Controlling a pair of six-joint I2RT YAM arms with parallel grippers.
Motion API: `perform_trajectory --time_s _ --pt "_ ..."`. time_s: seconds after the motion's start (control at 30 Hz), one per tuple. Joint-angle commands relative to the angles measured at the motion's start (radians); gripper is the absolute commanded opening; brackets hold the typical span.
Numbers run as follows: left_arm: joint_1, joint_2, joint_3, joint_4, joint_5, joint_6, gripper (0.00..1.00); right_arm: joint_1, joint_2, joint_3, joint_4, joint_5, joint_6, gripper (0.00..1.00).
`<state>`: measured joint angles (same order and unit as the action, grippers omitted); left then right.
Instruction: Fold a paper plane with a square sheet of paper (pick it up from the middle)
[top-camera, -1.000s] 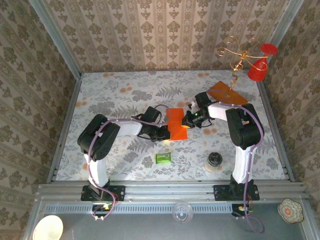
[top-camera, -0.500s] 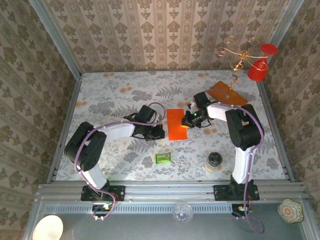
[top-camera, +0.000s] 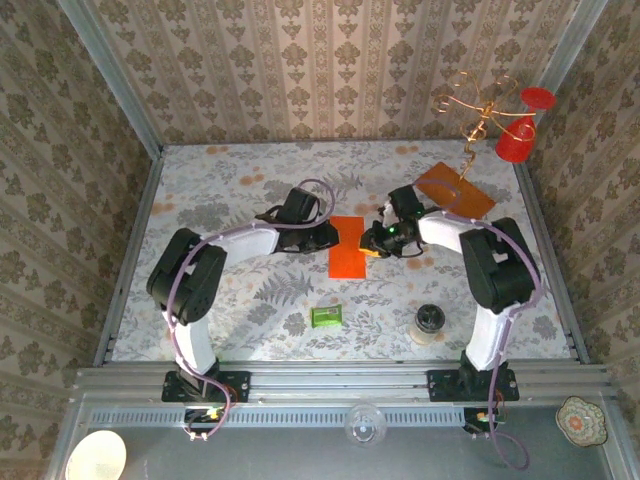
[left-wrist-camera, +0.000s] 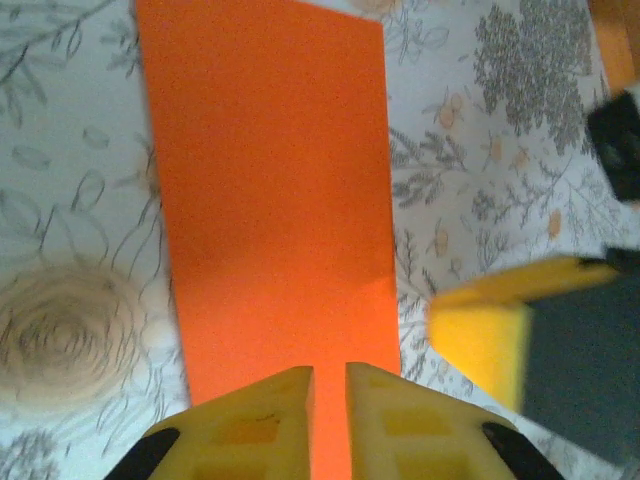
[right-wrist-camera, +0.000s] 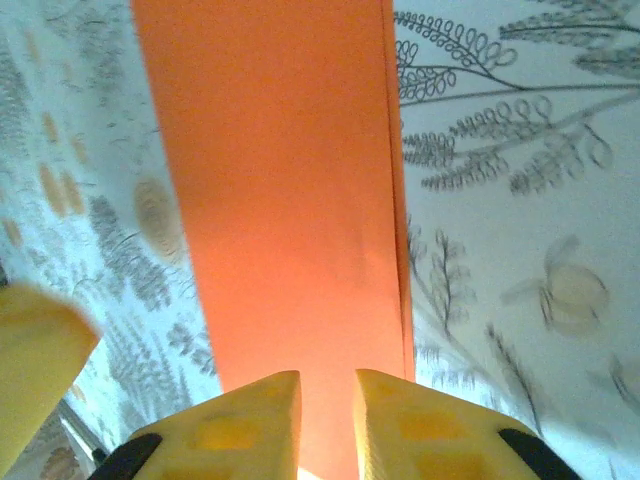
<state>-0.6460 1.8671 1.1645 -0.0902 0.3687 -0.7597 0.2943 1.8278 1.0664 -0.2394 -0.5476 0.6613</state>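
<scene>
Top view: left gripper (top-camera: 326, 238) at the left edge of the orange paper (top-camera: 347, 250), right gripper (top-camera: 371, 243) at its right edge, the two facing each other across it. Paper a narrow oblong, flat on the flowered table (top-camera: 230, 290) mid-field. Green packet (top-camera: 326, 316) nearer the bases, apart from the paper; print too small to read. Dark-lidded jar (top-camera: 430, 321) by the right arm, contents not discernible. Brownish board (top-camera: 455, 187) under a gold wire stand (top-camera: 478, 100) with a red cup (top-camera: 514, 143) behind it, far right.

Left wrist: yellow fingers (left-wrist-camera: 250, 420) parted by a narrow slit, orange visible through it; paper (left-wrist-camera: 270, 170) stretching away from the tips, flat.

Right wrist: fingers (right-wrist-camera: 240, 425) likewise a slit apart over the paper's (right-wrist-camera: 285, 170) near end; a doubled layer along its right edge.
</scene>
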Motion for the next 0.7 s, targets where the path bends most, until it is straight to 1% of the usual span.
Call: perform_trajectory --time_s 0.0,0.13,0.27,0.43,0.53,0.67 --pt "0.012 0.058 0.07 -0.085 -0.012 0.041 0.18 -0.004 -0.095 -0.065 0.027 0.042 0.056 0.28" --pt "0.029 0.116 0.116 -0.102 0.014 0.057 0.18 -0.004 -0.167 -0.164 0.05 0.055 0.127 0.33" --pt "0.036 0.146 0.135 -0.116 0.005 0.057 0.19 0.003 -0.211 -0.259 0.089 0.04 0.17 0.37" --pt "0.036 0.172 0.119 -0.105 0.001 0.025 0.19 0.029 -0.2 -0.296 0.117 0.008 0.17 0.39" --pt "0.036 0.194 0.14 -0.16 -0.004 -0.002 0.19 0.052 -0.197 -0.306 0.136 0.021 0.166 0.39" --pt "0.028 0.21 0.154 -0.194 -0.012 -0.018 0.19 0.077 -0.178 -0.304 0.153 0.032 0.167 0.39"
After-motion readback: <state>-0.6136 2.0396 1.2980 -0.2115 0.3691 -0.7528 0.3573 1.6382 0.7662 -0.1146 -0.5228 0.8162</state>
